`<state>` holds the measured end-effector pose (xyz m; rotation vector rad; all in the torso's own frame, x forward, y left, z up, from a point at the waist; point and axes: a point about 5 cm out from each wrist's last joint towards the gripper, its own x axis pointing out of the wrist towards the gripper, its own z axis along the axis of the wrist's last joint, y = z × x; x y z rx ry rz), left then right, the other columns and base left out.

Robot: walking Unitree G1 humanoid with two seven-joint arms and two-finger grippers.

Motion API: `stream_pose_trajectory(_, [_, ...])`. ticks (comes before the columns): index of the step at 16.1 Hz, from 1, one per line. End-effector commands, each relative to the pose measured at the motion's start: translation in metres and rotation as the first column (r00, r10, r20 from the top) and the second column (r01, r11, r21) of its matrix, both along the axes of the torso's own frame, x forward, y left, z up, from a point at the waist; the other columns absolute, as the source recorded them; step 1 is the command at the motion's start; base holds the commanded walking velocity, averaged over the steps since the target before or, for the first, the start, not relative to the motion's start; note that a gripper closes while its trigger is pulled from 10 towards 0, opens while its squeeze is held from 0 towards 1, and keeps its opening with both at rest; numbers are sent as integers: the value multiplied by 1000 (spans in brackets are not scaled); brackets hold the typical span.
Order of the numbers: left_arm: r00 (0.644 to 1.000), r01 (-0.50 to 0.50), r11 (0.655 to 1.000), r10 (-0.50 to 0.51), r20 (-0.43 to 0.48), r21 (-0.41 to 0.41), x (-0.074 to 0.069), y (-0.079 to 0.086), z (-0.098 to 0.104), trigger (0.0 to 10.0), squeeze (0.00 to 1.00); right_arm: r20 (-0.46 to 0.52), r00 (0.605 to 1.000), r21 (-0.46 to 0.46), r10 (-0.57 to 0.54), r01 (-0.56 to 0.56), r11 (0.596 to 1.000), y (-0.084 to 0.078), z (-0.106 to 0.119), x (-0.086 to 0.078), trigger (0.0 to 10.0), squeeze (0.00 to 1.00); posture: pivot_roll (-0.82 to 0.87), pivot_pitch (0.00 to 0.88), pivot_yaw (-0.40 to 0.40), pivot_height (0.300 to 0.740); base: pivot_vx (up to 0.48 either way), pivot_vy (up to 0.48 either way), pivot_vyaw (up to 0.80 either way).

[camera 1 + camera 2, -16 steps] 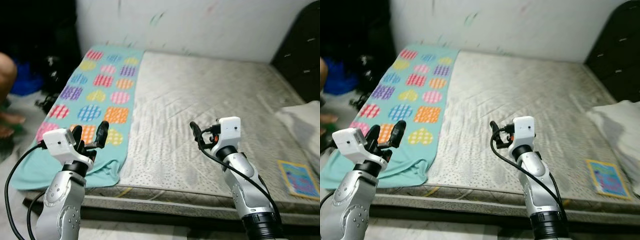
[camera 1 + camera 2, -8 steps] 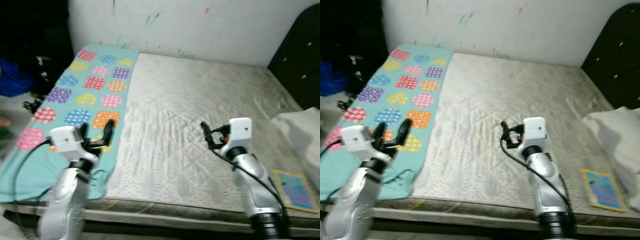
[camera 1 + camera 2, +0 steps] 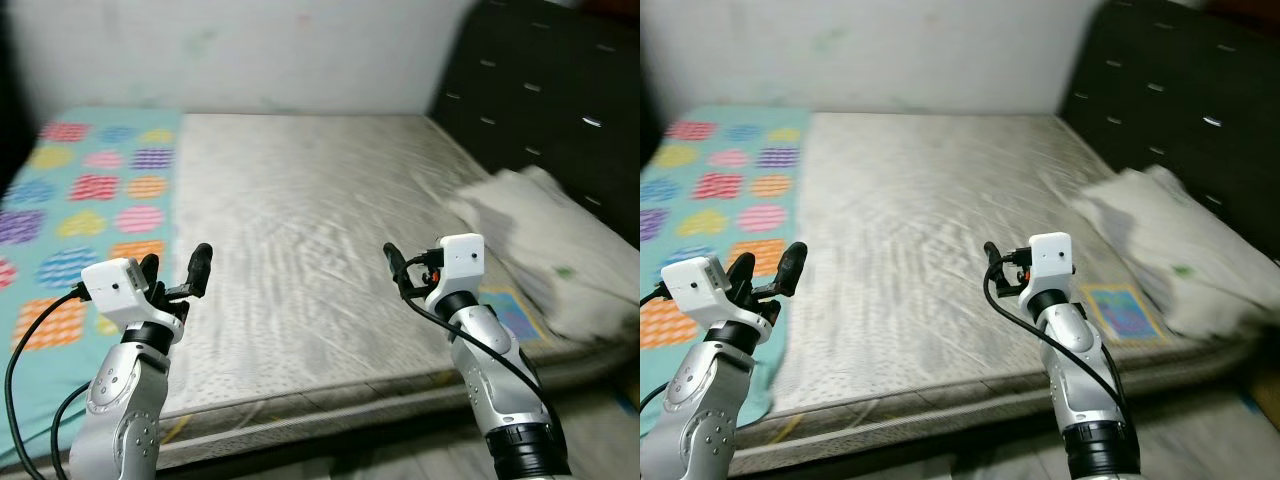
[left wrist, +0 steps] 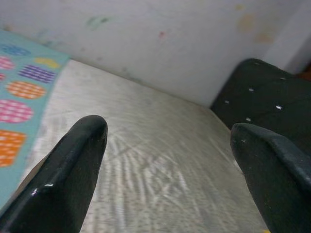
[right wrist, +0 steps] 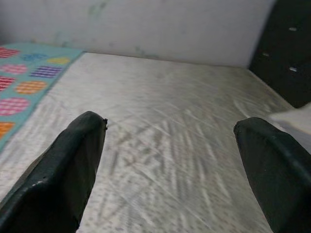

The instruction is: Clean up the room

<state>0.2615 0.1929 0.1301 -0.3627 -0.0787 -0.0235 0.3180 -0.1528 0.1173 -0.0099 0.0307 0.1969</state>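
Bed mattress [image 3: 300, 200] lies ahead, teal patterned blanket [image 3: 70, 200] at nine o'clock, white pillow [image 3: 545, 235] at two o'clock. Left gripper [image 3: 175, 272] and right gripper [image 5: 170, 160] hover above its near edge, fingers spread, empty.

Raised hands [image 3: 175, 275] [image 3: 400, 268] above bare mattress [image 3: 300, 210]

Both arms are silver, jointed cylinders with small screw heads, each capped by a white boxy wrist camera housing. The left gripper [image 3: 176, 272] and right gripper [image 3: 396, 268] carry long, rounded black fingers, fed by looping black cables.
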Motion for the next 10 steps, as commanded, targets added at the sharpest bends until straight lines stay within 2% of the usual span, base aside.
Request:
stream_pose_trajectory(1, [1000, -3, 1000, 3, -16, -6, 1, 0, -2, 10000, 0, 0, 1000, -5, -8, 8, 1000, -3, 1, 1, 10000, 0, -5, 0, -74, 740, 0, 0, -469])
stream_pose_trajectory(4, [1000, 8, 1000, -8, -7, -17, 2, -1, -1, 10000, 0, 4, 1000, -10, -3, 3, 1000, -2, 1, 1, 10000, 0, -7, 0, -75, 740, 0, 0, 0])
stream_pose_trajectory(10, [1000, 10, 1000, -10, -3, -26, 2, -1, 0, 10000, 0, 3, 1000, -15, -3, 3, 1000, -3, 1, 0, 10000, 0, -8, 0, -76, 740, 0, 426, 0])
